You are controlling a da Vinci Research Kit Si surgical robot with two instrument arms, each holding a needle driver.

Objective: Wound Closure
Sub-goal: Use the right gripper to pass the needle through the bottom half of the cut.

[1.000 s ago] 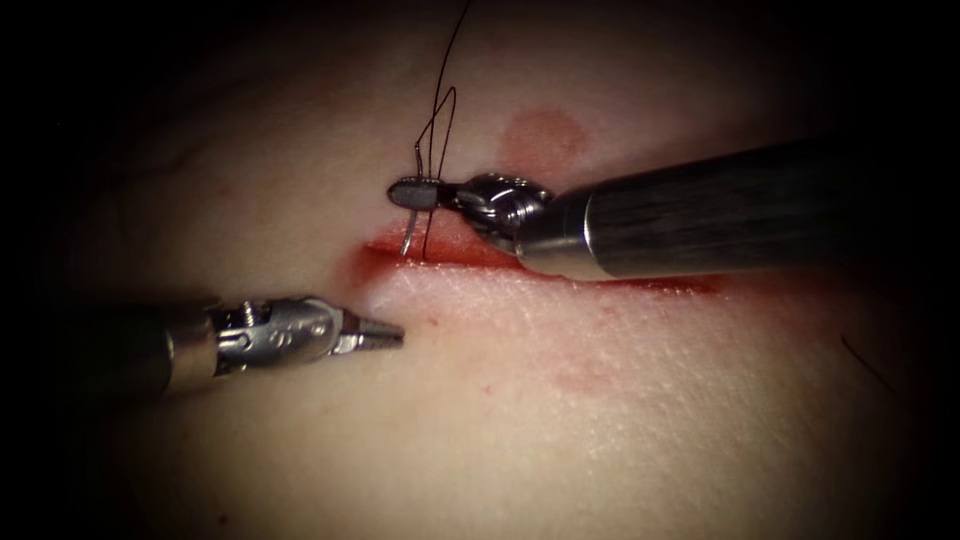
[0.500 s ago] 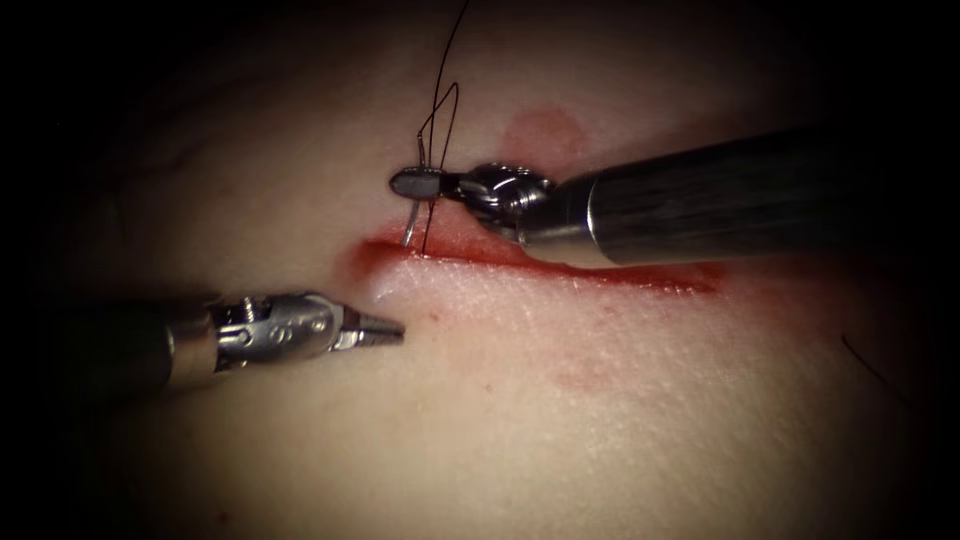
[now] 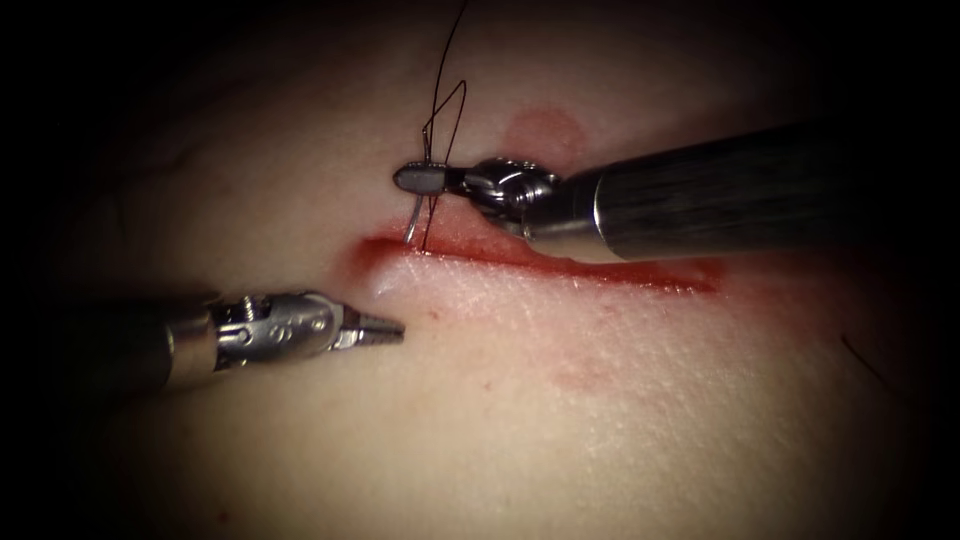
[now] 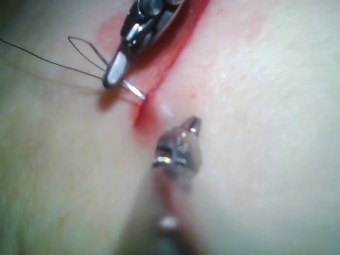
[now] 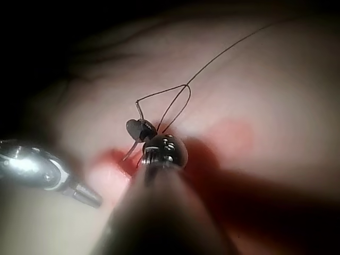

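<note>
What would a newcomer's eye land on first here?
Probably the right tool, which comes in from the right just above the left end of the cut, jaws shut on the curved needle. The needle's lower end reaches down to the cut's red edge, and a thin loop of thread rises above the jaws. Next is the shiny left tool, which holds nothing, below the cut on pale tissue.

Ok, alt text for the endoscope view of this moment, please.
The right arm's steel needle driver has its jaws shut on the thin curved silver needle near its thread end, the tip reaching down to the red cut in the pale pork tissue. Dark thread loops above it. The left arm's driver rests shut, holding nothing, below the cut.
</note>
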